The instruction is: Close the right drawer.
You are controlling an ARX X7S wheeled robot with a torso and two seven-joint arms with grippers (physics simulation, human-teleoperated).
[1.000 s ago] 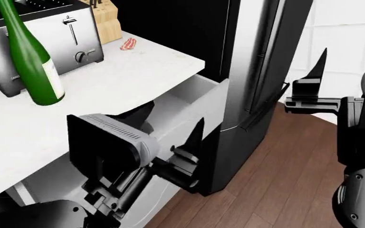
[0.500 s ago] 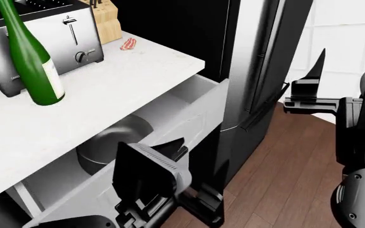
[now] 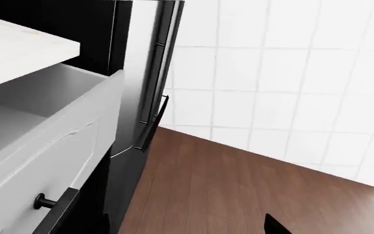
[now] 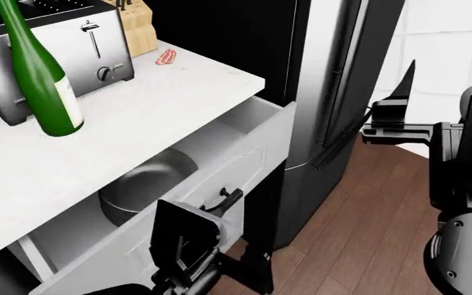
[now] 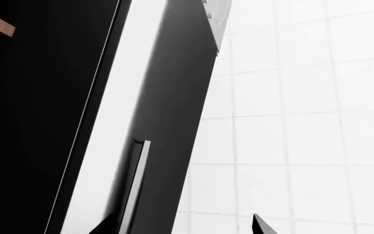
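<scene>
The right drawer (image 4: pixel 219 166) stands pulled well out from under the white surface (image 4: pixel 137 117), its framed front running from about 7 o'clock up to 2 o'clock in the head view, with the short black bar handle (image 4: pixel 228 198) on its face. Inside it a grey metal bowl (image 4: pixel 145 184) lies toward the 9 o'clock end. The left claw (image 4: pixel 248 279) hangs low at 6 o'clock, just below and in front of the drawer front, apart from the handle; I cannot tell whether its fingers are spread or together. The right claw (image 4: pixel 396 114) is held up at 3 o'clock, well apart from the drawer, near the tall steel fridge (image 4: pixel 326 92); only one pointed finger shows, so its state is unclear too. On the surface stand a green wine bottle (image 4: pixel 43 74), a steel toaster (image 4: pixel 80 43) behind it, a wooden knife block (image 4: pixel 137 27) and a strip of bacon (image 4: pixel 167 57). The floor (image 4: pixel 359 233) is dark wood
</scene>
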